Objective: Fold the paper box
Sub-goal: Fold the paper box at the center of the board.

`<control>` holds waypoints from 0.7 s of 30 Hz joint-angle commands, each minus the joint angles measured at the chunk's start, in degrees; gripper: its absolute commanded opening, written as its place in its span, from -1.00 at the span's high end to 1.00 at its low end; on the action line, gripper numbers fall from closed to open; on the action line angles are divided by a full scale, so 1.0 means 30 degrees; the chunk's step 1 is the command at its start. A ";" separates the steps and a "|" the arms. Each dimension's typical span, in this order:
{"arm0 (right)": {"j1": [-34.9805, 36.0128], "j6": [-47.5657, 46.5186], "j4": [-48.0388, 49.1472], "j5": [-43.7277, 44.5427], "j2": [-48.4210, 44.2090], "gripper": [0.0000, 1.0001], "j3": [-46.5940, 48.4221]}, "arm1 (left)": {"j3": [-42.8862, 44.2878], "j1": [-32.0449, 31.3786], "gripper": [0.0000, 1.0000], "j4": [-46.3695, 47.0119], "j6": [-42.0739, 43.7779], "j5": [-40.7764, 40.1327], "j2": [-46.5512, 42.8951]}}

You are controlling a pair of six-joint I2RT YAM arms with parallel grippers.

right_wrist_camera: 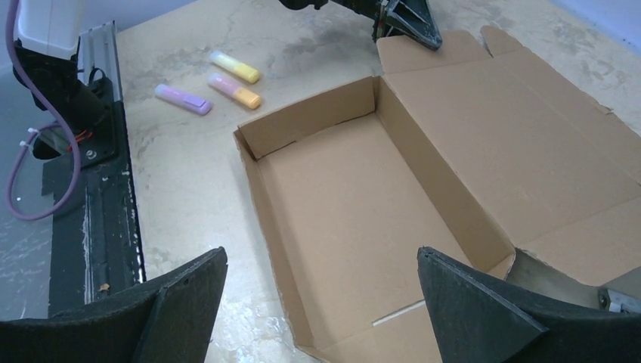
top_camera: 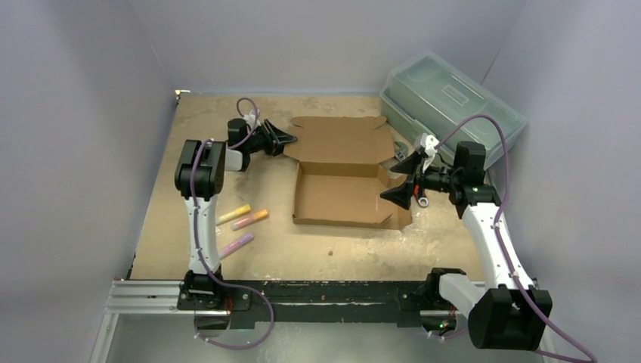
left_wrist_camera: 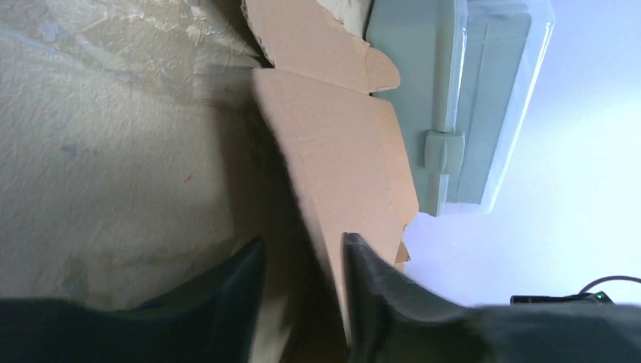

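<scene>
**Left claw straddles the lid's edge; right claw waits wide at the tray's end**

The paper box [top_camera: 336,198] sits mid-tabletop [top_camera: 325,253] with its long axis running left to right. The tray walls stand up already, except the right end one, which is still folded out flat. The lid [top_camera: 340,140] lies flat behind them, on the far side, hinged along the back wall.

The left claw [top_camera: 286,139] is at the lid's left end and is the nearer arm to it. In its wrist view the brown card [left_wrist_camera: 332,151] passes between its two fingers. They stand partly apart. One finger [left_wrist_camera: 366,287] appears to be against the card, and a dark gap shows between the card and the other, so this does not look like a firm pinch yet. The picture is blurred there.

The right claw [top_camera: 403,180] hangs at the tray's right end with its fingers spread wide and nothing between them. It looks leftwards along the tray floor [right_wrist_camera: 355,204].

Closing the box likely means swinging the lid up and towards the near side about that back hinge. The left claw is placed to lift it, and the right could steady the tray. A plastic case [top_camera: 453,98] stands just beyond the lid's right corner.
</scene>
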 commanded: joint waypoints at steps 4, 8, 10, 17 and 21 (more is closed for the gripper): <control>-0.0104 -0.0771 -0.0273 -0.0238 -0.0104 -0.98 0.0025 | 0.0774 -0.0387 0.94 0.3654 -0.2730 0.1300 0.0567; -0.0148 -0.1192 -0.0526 -0.0067 -0.0033 -0.98 -0.0003 | 0.0014 -0.0324 1.00 0.5978 -0.3916 0.1462 -0.0398; -0.0162 -0.1557 -0.0794 0.0058 -0.0010 -0.98 0.0033 | -0.0593 -0.0212 1.00 0.7454 -0.4585 0.1479 -0.1187; -0.0221 -0.2756 -0.1453 0.1175 -0.0500 -0.98 0.0027 | -0.4027 0.0716 1.00 1.3114 -0.6173 0.0705 -0.4960; -0.0221 -0.2478 -0.0952 0.3123 -0.1088 -0.98 -0.0152 | -0.6715 0.1411 1.00 1.2668 -0.4155 0.0043 -0.7821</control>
